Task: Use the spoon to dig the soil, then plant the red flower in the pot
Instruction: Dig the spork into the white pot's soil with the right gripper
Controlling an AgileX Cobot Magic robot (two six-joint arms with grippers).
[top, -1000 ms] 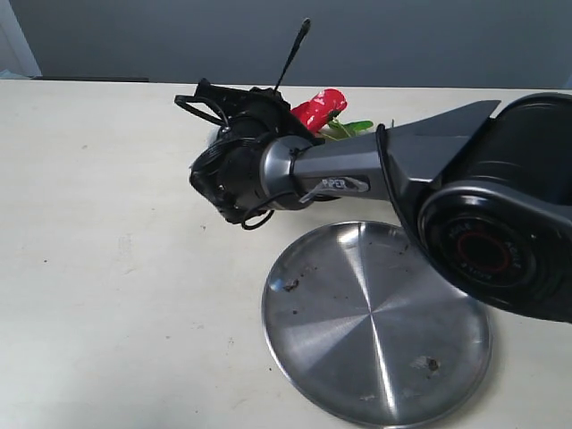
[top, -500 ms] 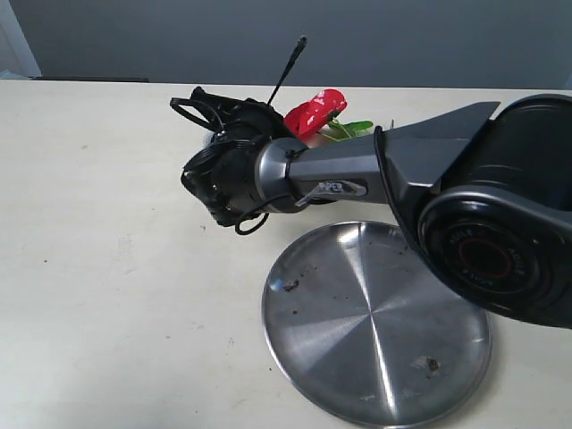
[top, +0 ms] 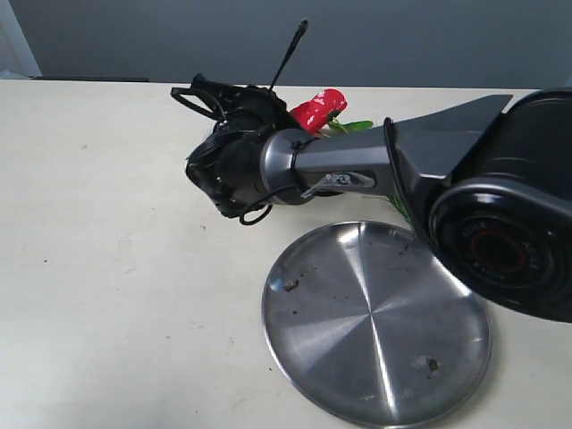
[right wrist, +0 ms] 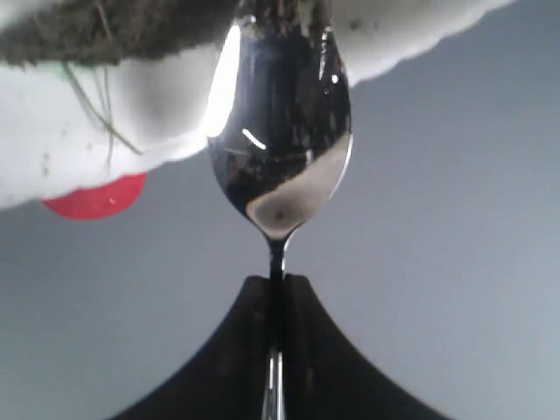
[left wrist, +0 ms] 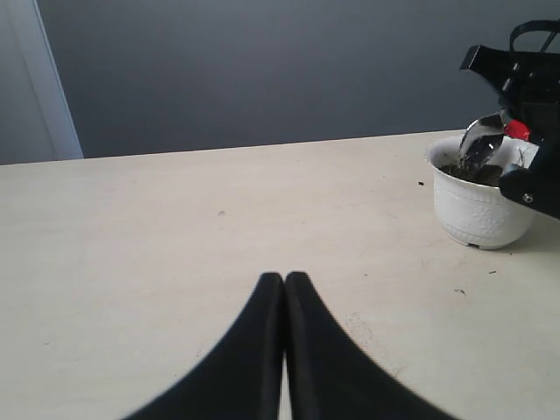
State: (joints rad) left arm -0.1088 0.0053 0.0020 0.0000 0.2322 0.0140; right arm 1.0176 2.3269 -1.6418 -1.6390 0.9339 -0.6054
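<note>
While the digging step looks under way, the scene reads like this, biggest thing first:

Surface: a pale surface [top: 116, 295] carries everything; it runs left to right across the exterior view.

Right arm: it reaches from the right across the middle toward the far side, its wrist hiding most of what it works over.

Plate: a round steel plate [top: 375, 326] lies near and right, with a few dark crumbs on it, apart from the arm's working end.

Flower: the red flower [top: 317, 109] with a green leaf shows just beyond the right arm on the far side; whether it lies on the surface or leans on something, I cannot tell.

Pot: the white pot [left wrist: 477, 210] stands upright, well right of and beyond the left hand; dark soil [left wrist: 479, 173] fills its mouth.

Right hand: the right hand [right wrist: 276, 302] is clamped on the spoon [right wrist: 280, 131] handle.

Spoon: its long axis runs straight out from the right hand, bowl tip at the soil, handle end sticking up past the wrist.

Left hand: the left hand [left wrist: 284, 293] has its fingers pressed together, holding nothing, well above bare surface.

Key relation: the flower sits just beside the right arm, far from the left hand, so the right is nearer it.
</note>
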